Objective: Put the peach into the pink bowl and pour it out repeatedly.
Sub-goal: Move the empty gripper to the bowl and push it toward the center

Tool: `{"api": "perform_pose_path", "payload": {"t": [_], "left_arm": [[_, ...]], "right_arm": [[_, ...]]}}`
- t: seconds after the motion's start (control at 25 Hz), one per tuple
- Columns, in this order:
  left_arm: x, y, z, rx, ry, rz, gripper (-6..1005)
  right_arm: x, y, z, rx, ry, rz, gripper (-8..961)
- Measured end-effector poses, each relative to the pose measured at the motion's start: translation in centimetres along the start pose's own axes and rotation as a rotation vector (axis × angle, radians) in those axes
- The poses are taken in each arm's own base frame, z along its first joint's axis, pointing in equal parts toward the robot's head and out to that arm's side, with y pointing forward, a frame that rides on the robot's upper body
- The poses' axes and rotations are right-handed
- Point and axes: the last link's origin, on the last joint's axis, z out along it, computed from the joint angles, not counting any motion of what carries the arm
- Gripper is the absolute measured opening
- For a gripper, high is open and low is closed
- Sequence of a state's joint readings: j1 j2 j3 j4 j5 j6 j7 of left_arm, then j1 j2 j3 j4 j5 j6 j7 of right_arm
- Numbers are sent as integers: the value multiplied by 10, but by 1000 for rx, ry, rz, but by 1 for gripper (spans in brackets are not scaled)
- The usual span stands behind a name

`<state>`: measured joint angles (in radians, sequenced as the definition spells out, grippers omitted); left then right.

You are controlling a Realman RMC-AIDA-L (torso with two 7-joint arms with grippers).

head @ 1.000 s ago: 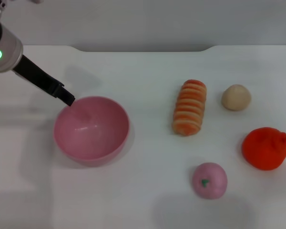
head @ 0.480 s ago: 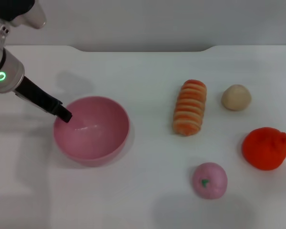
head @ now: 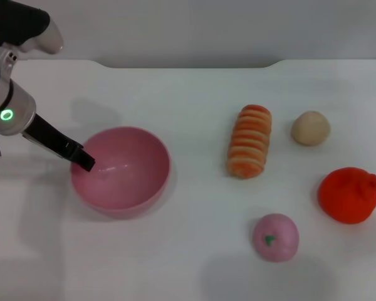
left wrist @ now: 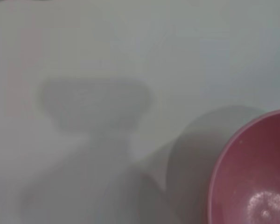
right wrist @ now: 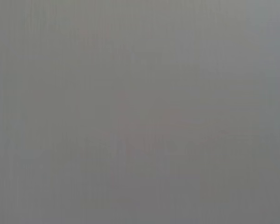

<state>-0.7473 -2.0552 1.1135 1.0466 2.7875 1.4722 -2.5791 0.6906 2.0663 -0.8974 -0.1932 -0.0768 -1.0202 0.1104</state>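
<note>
head view: left gripper sits at the pink bowl rim, 9 o'clock side; can't tell how wide it's set. bowl is upright on the white table. peach lies on the table well apart, at 4 o'clock from the bowl.
left wrist view: bowl rim only.
right wrist view: blank grey.

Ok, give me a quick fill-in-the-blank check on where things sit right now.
1. The pink bowl holds ____ fruit.
2. The peach lies on the ____, apart from the bowl.
3. The left gripper is at the bowl's ____.
4. The orange-red fruit lies on the robot's ____ side of the peach.

Missing words: no; table; rim; right
</note>
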Motion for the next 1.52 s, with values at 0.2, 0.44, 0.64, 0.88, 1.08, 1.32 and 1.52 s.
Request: {"api": "perform_pose_path", "payload": {"t": [0.2,0.44,0.64,0.88,1.08,1.32,1.52], "left_arm": [[-2,0,6,1,-1,-6,664],[-1,0,10,9,8,-6,658],[1,3,13,20,10,8,640],[3,3,15,35,19,0,617],[3,3,15,36,18,4,520],[3,5,16,40,9,18,152],[2,5,16,40,9,16,80]], "right_arm": [[0,0,0,0,0,0,558],[0,0,0,1,1,0,558],[1,-2,-2,5,3,0,558],[1,-3,-2,11,2,2,558],[1,-3,-2,11,2,2,558],[1,-3,-2,11,1,2,558],[-1,-3,-1,3,-4,85,558]]}}
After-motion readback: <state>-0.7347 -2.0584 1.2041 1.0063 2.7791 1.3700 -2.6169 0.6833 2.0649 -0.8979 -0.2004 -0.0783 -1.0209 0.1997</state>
